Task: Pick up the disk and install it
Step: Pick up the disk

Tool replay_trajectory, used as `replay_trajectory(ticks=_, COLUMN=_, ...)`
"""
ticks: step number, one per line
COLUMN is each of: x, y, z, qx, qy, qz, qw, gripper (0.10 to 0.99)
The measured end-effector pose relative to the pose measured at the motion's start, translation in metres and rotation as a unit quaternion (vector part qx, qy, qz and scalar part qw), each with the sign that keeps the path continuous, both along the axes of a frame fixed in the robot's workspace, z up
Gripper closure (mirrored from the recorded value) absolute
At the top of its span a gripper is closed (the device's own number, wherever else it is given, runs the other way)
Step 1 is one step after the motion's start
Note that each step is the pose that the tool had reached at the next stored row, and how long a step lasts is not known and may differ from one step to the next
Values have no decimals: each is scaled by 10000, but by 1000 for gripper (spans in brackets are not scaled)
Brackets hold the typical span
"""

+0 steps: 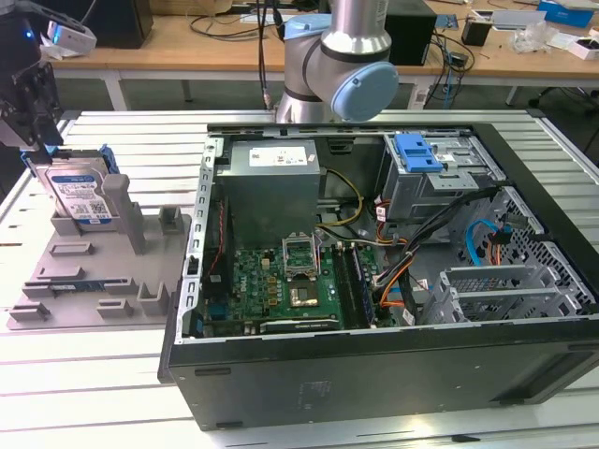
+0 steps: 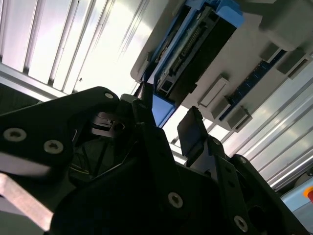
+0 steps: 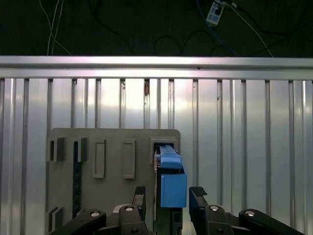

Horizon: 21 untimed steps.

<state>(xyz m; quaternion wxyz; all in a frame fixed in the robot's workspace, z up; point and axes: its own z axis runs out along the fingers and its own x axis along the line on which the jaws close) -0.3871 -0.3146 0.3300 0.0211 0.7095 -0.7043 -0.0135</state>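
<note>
Exterior view: high and wide over the ribbed aluminium table (image 1: 94,393). Both wrist views: close, downward past the black gripper (image 3: 168,194) (image 2: 166,105), sharing the grey plastic holder tray (image 3: 112,142) (image 2: 244,58).

Arm (image 1: 348,56): the grey joint housing with a blue end cap (image 1: 367,91) stands at the far side of the scene, near the middle of the exterior view.

Gripper (image 1: 36,138): positioned at the exterior view's far left, black, pointing downward.

Fingers (image 3: 198,200): in both wrist views the two black fingers are parallel and spread apart, with a clear gap between them. In the second wrist view the fingertips (image 2: 190,128) project forward from the dark, bolted gripper body (image 2: 98,161).
</note>
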Motion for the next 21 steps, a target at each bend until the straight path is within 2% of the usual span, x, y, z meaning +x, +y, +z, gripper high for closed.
replay_trajectory(ticks=12, x=-16, y=21, z=-60, qx=0, qy=0, qz=0, qw=10000, gripper=604)
replay_trajectory(ticks=21, x=-54, y=80, z=-98, qx=0, qy=0, qz=0, qw=10000, gripper=604)
